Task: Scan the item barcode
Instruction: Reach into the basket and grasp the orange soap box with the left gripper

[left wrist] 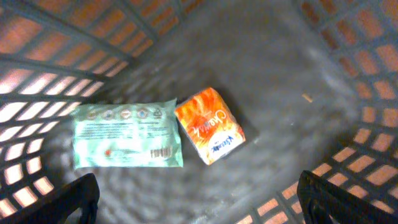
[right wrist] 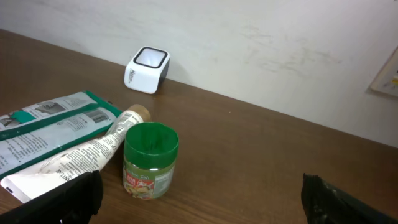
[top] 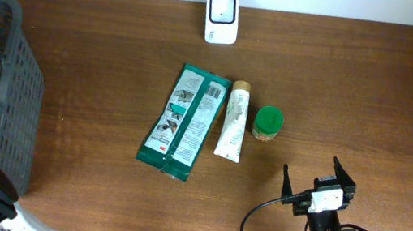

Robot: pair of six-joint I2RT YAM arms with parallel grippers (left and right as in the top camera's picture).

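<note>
Across the wooden table [top: 374, 91], both claws gape wide and grip nothing.
A green pouch [top: 184, 120], a white tube [top: 233, 121] and a green-lidded jar [top: 267, 124] lie side by side mid-table, with the white scanner [top: 222, 17] well apart from them at the far edge. The right gripper [top: 320, 178] hangs near the front edge, close to the jar. The left gripper [left wrist: 199, 199] hangs inside the grey basket [top: 18, 87] at the table's left end, above a mint packet [left wrist: 126, 134] and an orange carton [left wrist: 208, 124] just beside each other.
</note>
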